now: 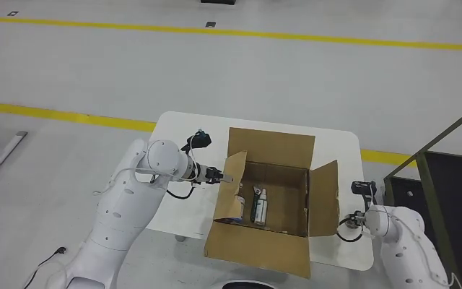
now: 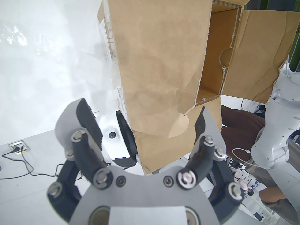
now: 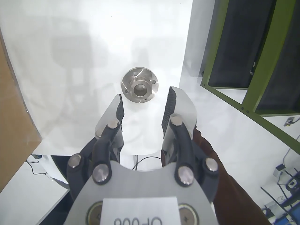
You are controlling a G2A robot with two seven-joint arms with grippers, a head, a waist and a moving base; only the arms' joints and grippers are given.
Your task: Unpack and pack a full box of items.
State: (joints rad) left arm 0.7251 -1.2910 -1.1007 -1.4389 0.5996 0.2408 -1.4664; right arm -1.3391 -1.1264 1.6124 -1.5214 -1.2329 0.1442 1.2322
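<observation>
An open cardboard box (image 1: 273,247) stands in the middle of the white table (image 1: 186,134) with its left flap leaning in over the opening and its other flaps folded out. Inside lie a white bottle (image 1: 260,206) and another packaged item (image 1: 237,209). My left gripper (image 2: 145,120) is open at the box's left flap (image 2: 159,59), one finger on each side of the flap's lower corner. My right gripper (image 3: 143,105) is open just above the table, to the right of the box. A round metal flange (image 3: 140,85) lies on the table just past its fingertips.
A green-framed rack (image 1: 426,180) with dark panels (image 3: 241,36) stands close beyond the table's right edge. The box's right flap (image 1: 326,196) stands up between the box and my right arm. Bare table lies left of the box.
</observation>
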